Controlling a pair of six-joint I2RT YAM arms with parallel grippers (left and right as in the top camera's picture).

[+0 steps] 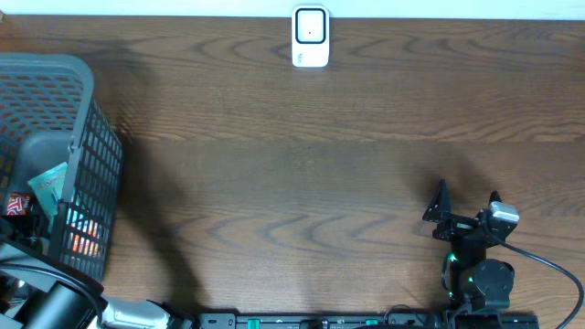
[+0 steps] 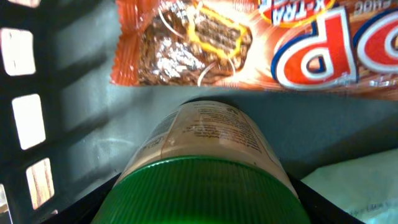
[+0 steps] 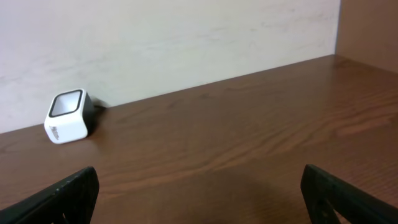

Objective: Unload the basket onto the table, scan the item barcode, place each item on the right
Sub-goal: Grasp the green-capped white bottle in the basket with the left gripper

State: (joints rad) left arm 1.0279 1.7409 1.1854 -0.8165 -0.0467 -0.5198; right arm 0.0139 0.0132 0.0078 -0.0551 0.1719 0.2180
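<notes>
1. Reaching into the grey mesh basket (image 1: 91,137) at the counter's (image 1: 320,164) left end, the left end effector (image 2: 202,211) is hidden from overhead. In its own wrist view, only dark slivers of it show on either side of a green lid (image 2: 202,193).
2. Whether that end effector is clenched on the lid or only flanking it cannot be told.
3. The lid belongs to a jar (image 2: 211,134) standing upright inside the basket. Its long axis runs straight away from the wrist camera, with the lid end nearest and the pale printed label beyond. No barcode can be made out on the label.
4. Past the jar, also in the basket, lies an orange-brown snack packet (image 2: 249,43). A pale green packet (image 2: 354,180) sits just beside the jar on its right.
5. Well to the right of the basket, at the counter's near edge, the right end effector (image 1: 468,194) hangs released, its fingers spread wide with nothing between them.
6. Farthest off, right of the basket and beyond it, the white barcode scanner (image 1: 311,37) stands at the counter's far edge against the wall. Its dark window tilts upward.
</notes>
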